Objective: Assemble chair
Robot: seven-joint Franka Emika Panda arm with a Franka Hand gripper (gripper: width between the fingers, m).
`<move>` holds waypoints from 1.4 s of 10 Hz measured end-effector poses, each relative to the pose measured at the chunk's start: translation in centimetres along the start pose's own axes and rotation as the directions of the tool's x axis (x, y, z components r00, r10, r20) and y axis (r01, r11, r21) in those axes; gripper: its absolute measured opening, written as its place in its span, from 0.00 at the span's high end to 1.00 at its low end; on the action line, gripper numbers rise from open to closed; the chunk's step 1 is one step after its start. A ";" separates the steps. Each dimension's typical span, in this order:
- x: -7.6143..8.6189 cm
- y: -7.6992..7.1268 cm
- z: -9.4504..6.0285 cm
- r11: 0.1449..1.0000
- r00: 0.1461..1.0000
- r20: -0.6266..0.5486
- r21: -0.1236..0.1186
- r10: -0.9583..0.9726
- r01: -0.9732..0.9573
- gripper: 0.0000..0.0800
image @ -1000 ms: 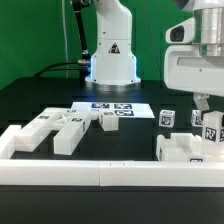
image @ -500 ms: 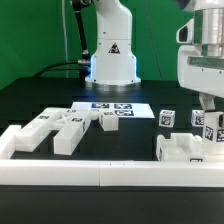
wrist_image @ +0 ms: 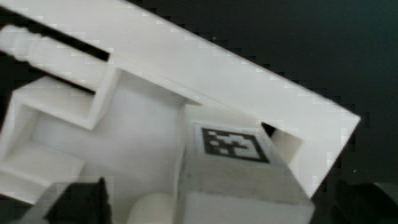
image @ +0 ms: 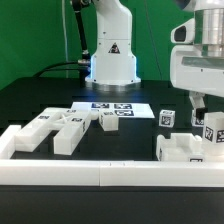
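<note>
- Fingers [image: 196, 103] of the gripper [image: 209, 106], exterior view: set wide apart, one dark finger in sight and the other at the frame edge. Nothing is clamped between them.
- Gripper position: directly above the chair assembly [image: 185, 146], well to the exterior view's right of the marker board [image: 120, 108]. The visible fingertip hangs just over a tagged block [image: 197, 121] at the assembly's top; contact cannot be made out.
- Chair assembly: a white blocky structure resting on the black table [image: 30, 100], to the exterior view's right of the marker board and nearer the border rail [image: 100, 172]. Several black-and-white tags face the camera.
- Loose chair parts [image: 65, 128]: white slabs and bars lying flat to the exterior view's left of the marker board. One short piece [image: 110, 121] lies just beside the board's front edge.
- Robot base [image: 112, 50]: behind the marker board, in front of a green backdrop [image: 30, 40].
- Wrist view, assembly: the chair assembly fills the field, close under the camera. A broad white slab [wrist_image: 196, 70] runs diagonally, and a block face beside it bears one tag [wrist_image: 231, 143].
- Wrist view, fingers: two dark, blurred fingertips show at the frame edge, beside the white parts. Whether they touch them cannot be told.
</note>
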State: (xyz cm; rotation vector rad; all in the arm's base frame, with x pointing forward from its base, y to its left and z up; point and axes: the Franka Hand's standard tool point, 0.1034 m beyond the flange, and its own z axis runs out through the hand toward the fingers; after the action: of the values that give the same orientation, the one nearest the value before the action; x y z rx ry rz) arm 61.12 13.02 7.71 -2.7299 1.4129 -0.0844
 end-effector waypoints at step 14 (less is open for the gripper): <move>0.3 0.1 0.0 0.501 0.501 -0.001 -0.014 -0.866 0.866 0.19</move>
State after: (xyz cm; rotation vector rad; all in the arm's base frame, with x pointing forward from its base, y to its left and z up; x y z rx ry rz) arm 61.20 12.76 7.71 -3.1198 -0.1415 -0.1285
